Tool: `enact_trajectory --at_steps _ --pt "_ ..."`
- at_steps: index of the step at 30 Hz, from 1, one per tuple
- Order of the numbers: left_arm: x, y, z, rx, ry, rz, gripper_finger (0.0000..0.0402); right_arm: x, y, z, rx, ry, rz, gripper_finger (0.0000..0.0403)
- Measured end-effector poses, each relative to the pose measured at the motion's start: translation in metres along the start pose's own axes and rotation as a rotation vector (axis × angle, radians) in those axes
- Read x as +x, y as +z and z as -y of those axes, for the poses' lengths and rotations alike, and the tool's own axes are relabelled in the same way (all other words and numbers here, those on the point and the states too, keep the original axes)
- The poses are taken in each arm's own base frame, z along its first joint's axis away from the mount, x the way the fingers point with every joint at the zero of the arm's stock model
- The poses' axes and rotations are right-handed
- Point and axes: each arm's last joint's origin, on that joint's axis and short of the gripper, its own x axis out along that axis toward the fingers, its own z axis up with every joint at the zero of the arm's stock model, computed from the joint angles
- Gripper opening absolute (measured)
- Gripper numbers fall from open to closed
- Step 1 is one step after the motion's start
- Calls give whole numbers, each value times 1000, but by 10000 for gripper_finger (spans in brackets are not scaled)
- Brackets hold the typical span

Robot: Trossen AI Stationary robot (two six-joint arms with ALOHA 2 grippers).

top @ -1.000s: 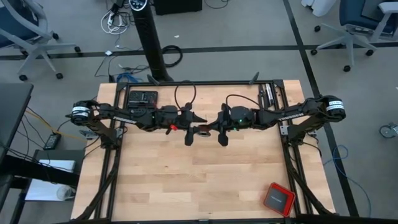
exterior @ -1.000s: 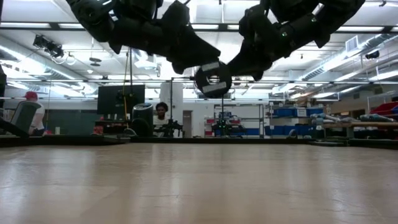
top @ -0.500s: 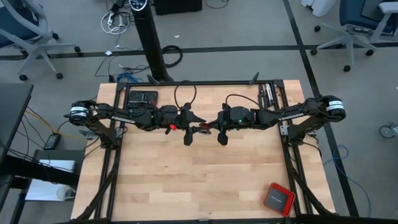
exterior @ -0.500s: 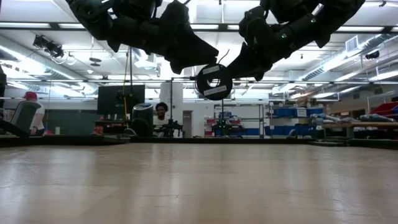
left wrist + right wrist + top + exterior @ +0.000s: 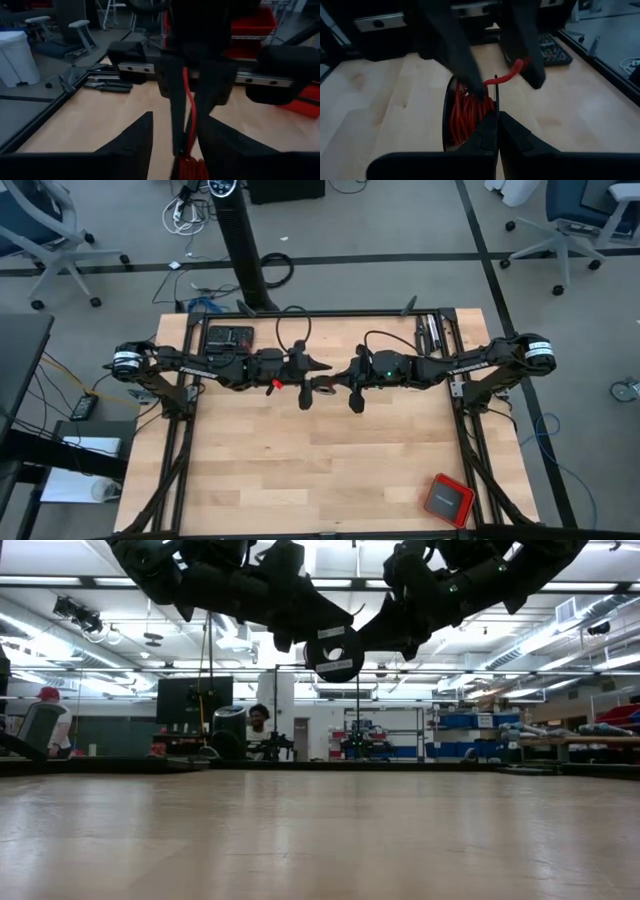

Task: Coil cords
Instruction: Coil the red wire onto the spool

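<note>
Spool point(image 5: 334, 653) lifted higher, bare table point(image 5: 320, 840) beneath

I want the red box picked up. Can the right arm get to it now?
Probably not yet: the right gripper is shut on the spool of red cord in mid-air. The red box sits unblocked on its side.

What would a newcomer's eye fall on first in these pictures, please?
Probably the two grippers meeting nose to nose in mid-air above the table's middle: the left gripper and the shut right gripper. Between them hangs a dark spool wound with thin red cord. A red square box sits alone near the table's front right corner.
</note>
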Motion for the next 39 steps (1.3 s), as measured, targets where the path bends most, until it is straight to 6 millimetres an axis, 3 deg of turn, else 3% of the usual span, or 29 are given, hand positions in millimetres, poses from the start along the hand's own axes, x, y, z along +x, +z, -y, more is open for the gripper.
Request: enact_trajectory --at_steps 4,10,19,29,39 --pt "2 0 1 0 -7 13 114 0 2 0 2 2 17 1" --pt "9 -3 2 -26 -53 0 12 0 1 0 2 6 9 1" --pt "4 1 2 -5 -32 -39 1 0 -2 0 9 -16 -26 1" --pt "-20 14 1 63 -43 -122 0 -1 -10 2 2 -43 -114 1" --pt "-22 -8 11 76 -98 -274 0 -2 -13 1 11 20 -140 0"
